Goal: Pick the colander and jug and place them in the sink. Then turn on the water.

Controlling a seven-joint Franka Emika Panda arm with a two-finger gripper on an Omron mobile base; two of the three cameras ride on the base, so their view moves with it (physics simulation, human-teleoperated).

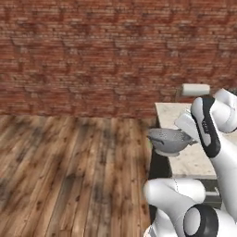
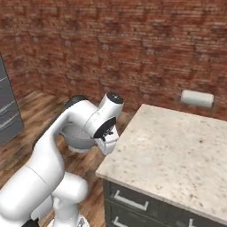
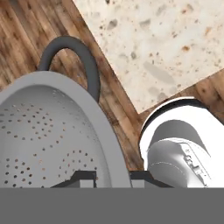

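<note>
Colander (image 1: pixel 169 140), grey and perforated, pinched at rim by fingers (image 3: pixel 85 177).

Perforated silvery-grey colander (image 1: pixel 169 140) held aloft, slightly tilted, beyond the counter's edge above the wooden floor

Two base cameras behind the arm, one close camera on the hand.

Both base views look forward and down at the table (image 1: pixel 194 159) corner before the brick wall (image 1: pixel 92 51), from its left and its right; the hand view looks steeply down, very near the colander (image 3: pixel 48 135), above that same table (image 3: pixel 162 48) corner.
</note>
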